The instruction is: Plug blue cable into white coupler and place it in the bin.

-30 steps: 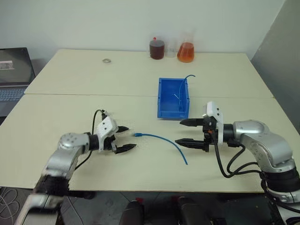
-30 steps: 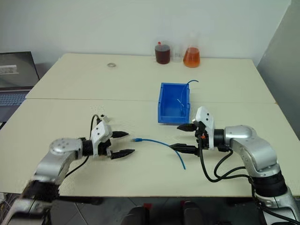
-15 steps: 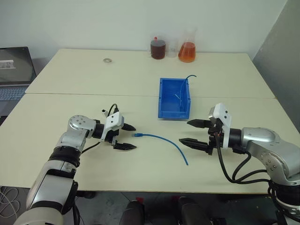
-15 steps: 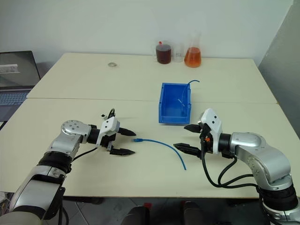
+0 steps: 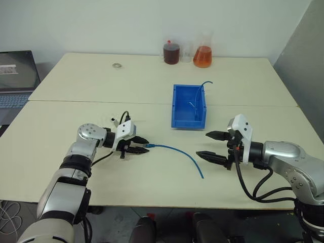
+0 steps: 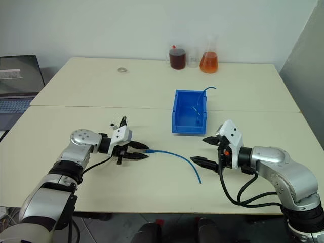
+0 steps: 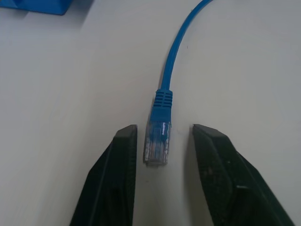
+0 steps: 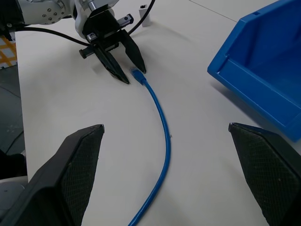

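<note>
The blue cable (image 5: 174,150) lies in a curve on the table in front of the bin (image 5: 175,110), a blue open box standing mid-table. My left gripper (image 5: 144,145) points at the cable's clear plug (image 7: 157,141), which sits between the two fingers with a small gap on each side; the gripper is open, only narrowly. Just behind my left wrist stands the white coupler (image 8: 144,14), a tiny white block. My right gripper (image 5: 202,144) hovers wide open and holds nothing, close to the cable's far end (image 5: 201,175).
A thin blue cable (image 5: 204,83) sticks out of the bin. Two flasks of liquid (image 5: 171,52) (image 5: 201,55) stand at the back edge, with a metal ring (image 5: 116,65) at the back left. Off the left side of the table sits a laptop (image 5: 15,76).
My left gripper has moved right to the cable's plug, and its fingers have narrowed around it. The right gripper has stayed wide open in about the same place.
</note>
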You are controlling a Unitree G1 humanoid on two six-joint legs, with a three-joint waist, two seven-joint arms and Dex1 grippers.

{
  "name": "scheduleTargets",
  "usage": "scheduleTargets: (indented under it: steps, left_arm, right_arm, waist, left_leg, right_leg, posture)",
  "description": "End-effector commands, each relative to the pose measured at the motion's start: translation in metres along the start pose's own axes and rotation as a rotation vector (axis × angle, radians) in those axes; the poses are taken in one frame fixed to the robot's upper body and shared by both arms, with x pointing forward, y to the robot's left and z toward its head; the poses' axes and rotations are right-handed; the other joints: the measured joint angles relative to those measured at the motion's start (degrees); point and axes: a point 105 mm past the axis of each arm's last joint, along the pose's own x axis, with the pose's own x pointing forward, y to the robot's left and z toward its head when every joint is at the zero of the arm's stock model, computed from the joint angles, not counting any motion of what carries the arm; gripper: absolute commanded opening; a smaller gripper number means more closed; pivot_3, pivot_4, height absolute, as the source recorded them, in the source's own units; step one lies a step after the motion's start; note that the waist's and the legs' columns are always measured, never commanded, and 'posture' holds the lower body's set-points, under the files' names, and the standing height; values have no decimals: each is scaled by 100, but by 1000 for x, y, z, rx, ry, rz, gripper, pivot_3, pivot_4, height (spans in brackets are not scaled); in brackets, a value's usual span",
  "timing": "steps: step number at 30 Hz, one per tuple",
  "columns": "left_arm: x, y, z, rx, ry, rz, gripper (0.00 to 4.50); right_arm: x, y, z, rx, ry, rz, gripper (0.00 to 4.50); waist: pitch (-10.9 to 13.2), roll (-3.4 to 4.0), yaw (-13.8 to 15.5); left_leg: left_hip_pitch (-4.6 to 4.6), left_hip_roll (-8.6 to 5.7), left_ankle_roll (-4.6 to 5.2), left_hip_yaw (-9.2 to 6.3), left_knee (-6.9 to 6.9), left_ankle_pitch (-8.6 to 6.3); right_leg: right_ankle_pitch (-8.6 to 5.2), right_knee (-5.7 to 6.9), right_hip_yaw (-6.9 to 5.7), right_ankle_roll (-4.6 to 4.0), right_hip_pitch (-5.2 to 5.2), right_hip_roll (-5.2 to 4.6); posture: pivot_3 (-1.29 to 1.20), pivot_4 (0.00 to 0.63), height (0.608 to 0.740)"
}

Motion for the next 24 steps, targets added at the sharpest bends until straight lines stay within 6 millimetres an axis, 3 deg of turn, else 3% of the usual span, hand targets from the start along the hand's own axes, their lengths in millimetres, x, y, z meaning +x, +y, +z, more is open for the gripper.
scheduleTargets:
  steps: [1, 4, 8, 10, 13, 15, 21, 24]
  left_arm:
    - [4, -12, -15, -36, 43, -51, 945]
    - [2, -14, -16, -36, 42, -55, 250]
    - [0, -13, -12, -34, 30, -42, 230]
    - [0, -6, -1, -51, -12, -3, 230]
    - [1, 7, 33, -113, -137, 56, 230]
    - [2, 14, 72, -180, -279, 88, 230]
    - [-3, 5, 155, -306, -530, 61, 230]
    - [-11, 0, 182, -353, -601, 26, 230]
  right_arm:
    - [-2, 2, 10, -36, -32, 13, 4500]
    - [-2, 2, 12, -32, -35, 14, 4500]
    - [-1, 2, 12, -29, -36, 24, 4500]
    - [-1, 2, 16, -28, -48, 25, 4500]
    - [0, 2, 26, -8, -92, 15, 4500]
    - [1, 5, 35, 25, -139, 22, 4500]
    - [3, 15, 46, 185, -228, 100, 4500]
    - [1, 9, 55, 271, -287, 109, 4500]
  waist:
    - [0, 0, -2]
    - [0, 0, -9]
    - [0, 1, -11]
    - [0, 1, -10]
    - [0, 1, -8]
    - [1, 0, -9]
    - [1, 0, 0]
    - [1, 0, 0]
  left_leg:
    - [0, 0, 0, 0, 0, 0]
    - [2, 1, 0, 0, 0, 0]
    - [4, 1, 0, 0, 0, 0]
    - [4, 1, 0, 0, 0, 0]
    - [1, 1, 0, -1, 0, 0]
    - [-6, 1, 0, -8, 5, 0]
    - [-55, 1, 0, -36, 55, 0]
    - [-54, -1, 0, -38, 62, 0]
  right_leg:
    - [0, 0, 0, 0, 0, 0]
    - [0, 1, 0, 0, 0, 0]
    - [0, 3, 1, 0, 0, 1]
    - [0, 3, 1, 0, 0, 1]
    - [0, 3, 0, 0, 0, 1]
    - [0, 4, -3, 0, -2, 1]
    - [1, 7, -27, 1, -11, -3]
    - [2, 14, -28, 3, -10, -5]
  posture:
    - [0, 150, 740]
    - [0, 150, 740]
    - [0, 150, 740]
    - [0, 150, 740]
    - [0, 150, 740]
    - [0, 150, 740]
    - [0, 150, 740]
    - [0, 150, 740]
